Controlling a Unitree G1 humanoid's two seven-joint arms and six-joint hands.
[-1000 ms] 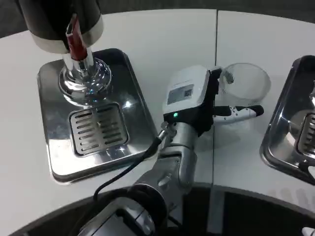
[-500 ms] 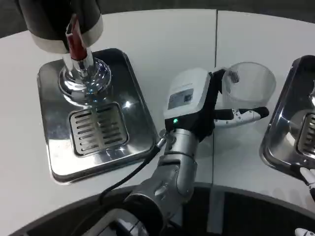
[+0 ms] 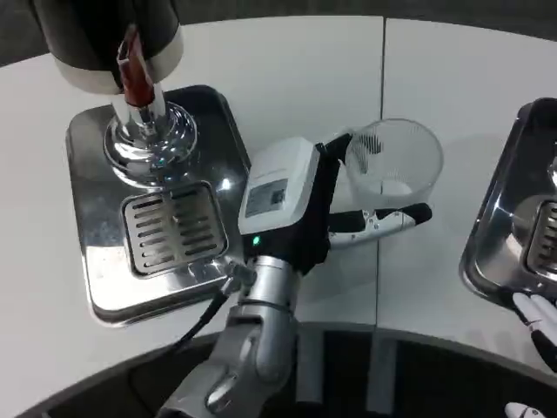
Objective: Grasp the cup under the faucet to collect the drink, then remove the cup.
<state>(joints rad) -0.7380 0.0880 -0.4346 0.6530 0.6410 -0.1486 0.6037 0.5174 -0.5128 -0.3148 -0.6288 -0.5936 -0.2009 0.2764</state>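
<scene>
A clear plastic cup [image 3: 393, 165] is off the table, right of the drip tray, gripped by my left hand [image 3: 291, 205]. One finger [image 3: 387, 219] reaches along under the cup's near side, and the white back of the hand faces the camera. The faucet [image 3: 135, 83] with its red lever hangs from a black dispenser [image 3: 96, 35] at the top left, above a chrome base [image 3: 148, 144] and a slotted grate [image 3: 170, 228]. The cup is well to the right of the faucet. Fingertips of my right hand [image 3: 538, 320] poke in at the lower right edge.
A steel drip tray [image 3: 96, 287] lies under the faucet at the left. A second steel tray [image 3: 505, 235] stands at the right edge. A black cable [image 3: 204, 318] runs along my left forearm near the tray's front corner.
My left hand has lifted the cup and carried it left, toward the drip tray. My right hand's fingertips have come further into view at the lower right.
</scene>
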